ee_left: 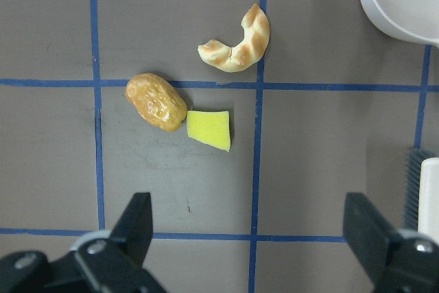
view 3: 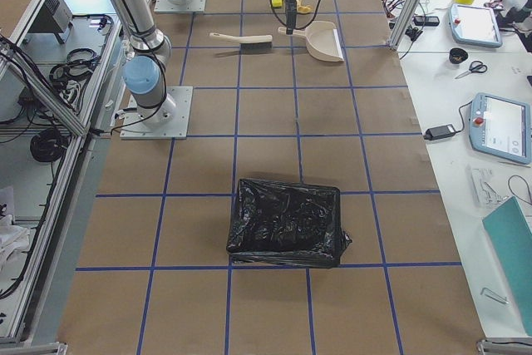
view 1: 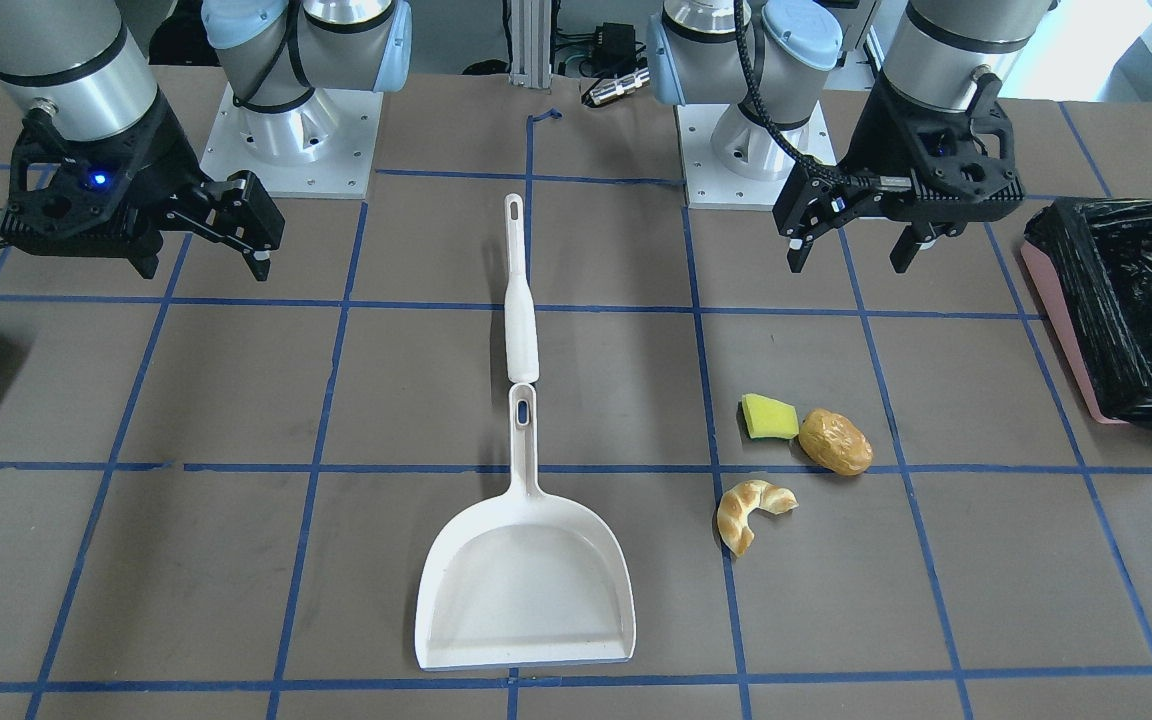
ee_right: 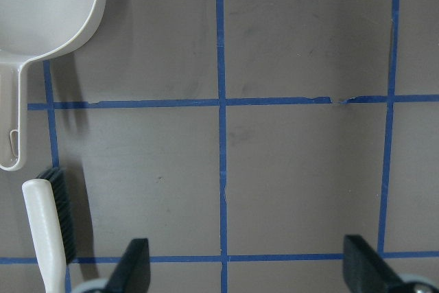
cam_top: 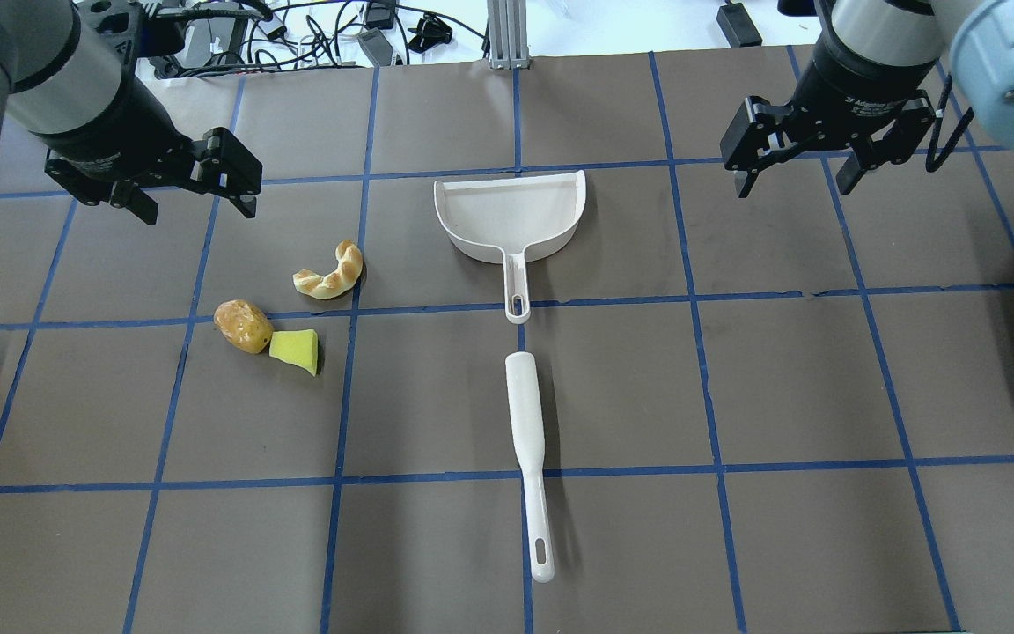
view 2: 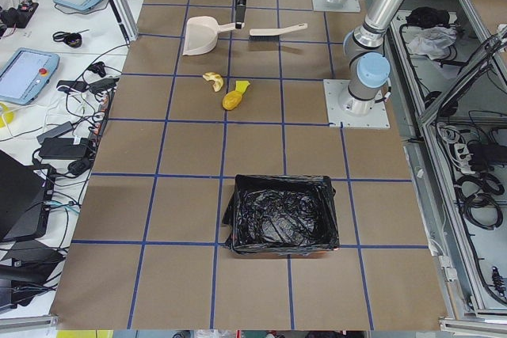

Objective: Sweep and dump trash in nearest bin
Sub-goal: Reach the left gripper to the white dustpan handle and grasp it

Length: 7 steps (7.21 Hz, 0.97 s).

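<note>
The trash lies together on the brown table: a yellow-green wedge [view 1: 769, 417] touching a golden-brown potato piece [view 1: 835, 441], and a tan croissant piece [view 1: 751, 512] just beyond. They also show in the left wrist view: wedge [ee_left: 209, 130], potato [ee_left: 156, 102], croissant [ee_left: 236, 42]. The pink bin [view 1: 1056, 310] with a black bag stands at the table's end on my left side. My left gripper [view 1: 849, 258] hangs open and empty above the table, near the trash on the robot's side. My right gripper [cam_top: 793, 185] is open and empty over bare table.
A white dustpan [cam_top: 511, 211] lies at mid-table, its handle pointing at a white hand brush [cam_top: 529, 431] in line with it. A second black-lined bin [view 3: 287, 222] stands at the table's end on my right. Cables and tablets lie beyond the far edge.
</note>
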Tool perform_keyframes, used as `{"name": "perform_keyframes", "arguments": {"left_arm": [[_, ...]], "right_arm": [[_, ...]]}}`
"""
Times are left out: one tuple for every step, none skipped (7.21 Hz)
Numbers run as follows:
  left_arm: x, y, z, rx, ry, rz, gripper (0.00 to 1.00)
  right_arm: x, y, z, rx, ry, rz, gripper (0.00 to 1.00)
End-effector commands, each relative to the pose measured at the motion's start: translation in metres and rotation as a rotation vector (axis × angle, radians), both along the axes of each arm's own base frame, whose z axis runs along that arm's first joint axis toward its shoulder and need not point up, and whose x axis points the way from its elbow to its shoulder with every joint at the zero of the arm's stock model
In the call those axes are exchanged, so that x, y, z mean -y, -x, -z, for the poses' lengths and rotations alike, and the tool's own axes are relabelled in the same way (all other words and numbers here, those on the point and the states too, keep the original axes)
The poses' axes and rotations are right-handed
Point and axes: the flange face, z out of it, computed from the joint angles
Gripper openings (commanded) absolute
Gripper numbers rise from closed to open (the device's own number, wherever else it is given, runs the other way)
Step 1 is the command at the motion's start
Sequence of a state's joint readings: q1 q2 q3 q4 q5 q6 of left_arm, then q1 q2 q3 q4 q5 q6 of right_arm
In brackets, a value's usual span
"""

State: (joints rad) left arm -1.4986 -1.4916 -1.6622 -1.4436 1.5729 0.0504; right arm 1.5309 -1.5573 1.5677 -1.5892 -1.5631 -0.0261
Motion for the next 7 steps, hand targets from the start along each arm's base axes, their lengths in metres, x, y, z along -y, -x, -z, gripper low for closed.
{"name": "perform_keyframes", "arguments": {"left_arm": [[-0.002,0.000,0.001,-0.002,-0.015,0.000,1.00],[-0.001,0.001,0.003,-0.005,-0.021,0.001,1.00],[0.000,-0.001,0.004,0.000,-0.024,0.002,1.00],[0.005,-0.002,0.006,-0.010,-0.027,0.009,1.00],[0.015,-0.001,0.014,-0.012,-0.025,0.006,1.00],[0.021,0.019,0.022,-0.014,-0.015,0.032,1.00],[0.030,0.060,0.037,-0.027,0.018,0.020,1.00]], "right_arm": [[0.000,0.000,0.000,-0.001,-0.002,0.000,1.00],[0.000,0.000,0.000,0.000,0.001,0.000,1.00],[-0.001,-0.001,0.000,0.006,-0.002,0.006,1.00],[-0.002,-0.001,0.000,0.006,-0.009,-0.003,1.00],[-0.003,-0.001,0.001,-0.001,-0.017,-0.006,1.00],[-0.003,-0.002,0.000,0.001,-0.016,-0.011,1.00],[-0.003,-0.001,0.001,-0.007,-0.019,-0.015,1.00]]}}
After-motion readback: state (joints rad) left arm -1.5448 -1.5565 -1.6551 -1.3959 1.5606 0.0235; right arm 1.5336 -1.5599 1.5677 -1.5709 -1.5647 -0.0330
